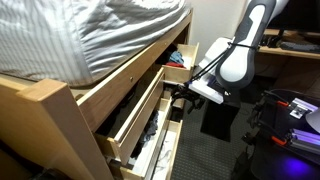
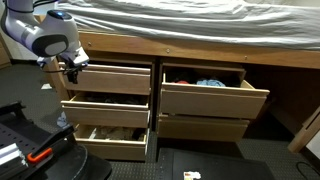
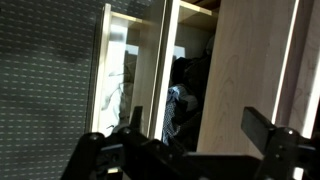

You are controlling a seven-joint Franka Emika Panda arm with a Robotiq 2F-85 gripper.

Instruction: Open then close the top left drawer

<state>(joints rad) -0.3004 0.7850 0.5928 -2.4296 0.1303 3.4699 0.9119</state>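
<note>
Under the bed rail, the top left drawer is found partly pulled out, though less far than the two drawers below it. The gripper is placed just beneath the rail, out in front of the drawer and well away from its outer end. Whether contact is made cannot be told. In the wrist view its fingers are seen spread wide, with nothing held between them. The drawer's front runs lengthwise along the rail and its travel is square to the rail, so the drawer lies rail-ward of the gripper. A pull away from the rail is judged necessary for full opening, followed by a push back toward it. Handled far off-centre, the drawer could be skewed.
</note>
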